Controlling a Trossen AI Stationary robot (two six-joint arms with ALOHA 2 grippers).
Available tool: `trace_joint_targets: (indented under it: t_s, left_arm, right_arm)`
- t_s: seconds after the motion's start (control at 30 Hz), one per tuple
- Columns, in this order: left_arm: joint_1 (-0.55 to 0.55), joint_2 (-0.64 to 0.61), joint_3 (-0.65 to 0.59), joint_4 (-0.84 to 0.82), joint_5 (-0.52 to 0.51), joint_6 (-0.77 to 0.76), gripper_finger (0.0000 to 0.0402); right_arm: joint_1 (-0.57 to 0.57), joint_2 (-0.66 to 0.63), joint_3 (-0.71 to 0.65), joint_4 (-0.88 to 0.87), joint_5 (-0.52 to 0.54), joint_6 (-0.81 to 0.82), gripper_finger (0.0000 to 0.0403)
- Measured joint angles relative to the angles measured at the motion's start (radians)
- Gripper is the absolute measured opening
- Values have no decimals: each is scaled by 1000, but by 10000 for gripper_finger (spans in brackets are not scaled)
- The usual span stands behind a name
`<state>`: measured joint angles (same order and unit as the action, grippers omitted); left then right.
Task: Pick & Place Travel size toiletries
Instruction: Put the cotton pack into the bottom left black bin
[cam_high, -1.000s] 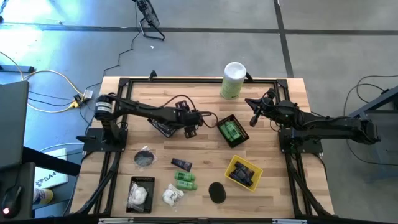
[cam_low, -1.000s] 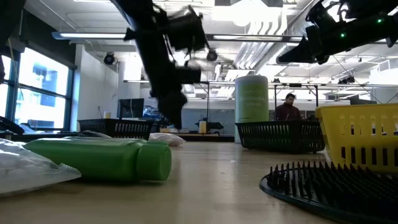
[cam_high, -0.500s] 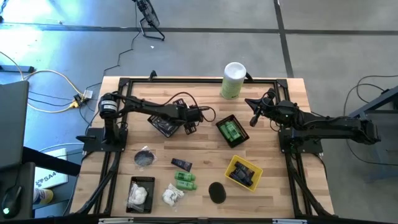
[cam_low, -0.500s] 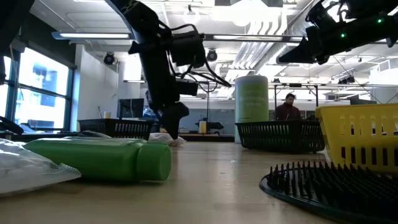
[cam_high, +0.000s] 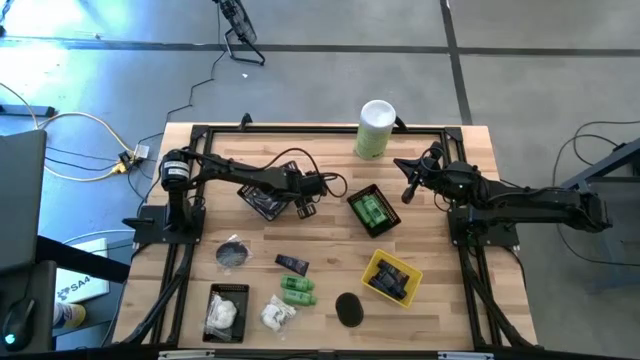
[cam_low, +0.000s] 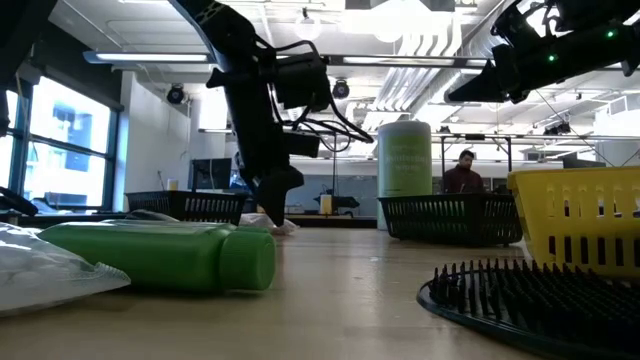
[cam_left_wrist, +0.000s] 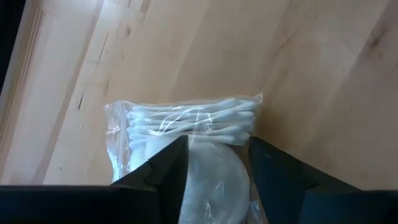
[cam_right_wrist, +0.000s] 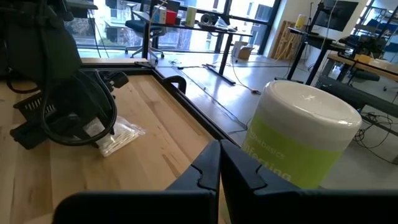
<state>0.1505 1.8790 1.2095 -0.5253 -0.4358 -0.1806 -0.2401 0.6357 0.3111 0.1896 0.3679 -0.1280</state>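
Note:
A clear packet of white swabs and round pads lies flat on the wooden table, left of the middle. My left gripper is down on it, with the packet under its tips in the low view. Other toiletries lie toward the near edge: a navy tube, green bottles, a white packet and two black discs. My right gripper hangs shut and empty above the far right of the table. My left gripper has the packet's round-pad end between its two fingers, one on each side. The fingers slant down from above. The packet rests flat on the table, and its swab end sticks out beyond the fingertips.
A black basket holds green bottles at the middle and a yellow basket stands near right. Another black basket sits beside the left arm, and one holds white packets at the near left. A tall white-and-green canister stands at the far edge.
My left gripper has sunk and shifted a little toward the table's left, coming down onto the clear packet, then held still. The packet has stayed on the table.

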Motion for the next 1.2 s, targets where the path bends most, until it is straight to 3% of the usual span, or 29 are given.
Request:
trace_joint_targets:
  t_s: [0.67,0.93,1.2]
  left_arm:
    - [0,0,0,1,7,-8,6]
    - [0,0,21,10,8,-5,1]
    - [0,-1,171,-66,37,55,0]
  right_arm:
    - [0,0,0,0,0,0,4]
    - [0,0,0,0,0,0,4]
    - [0,0,0,0,0,-1,4]
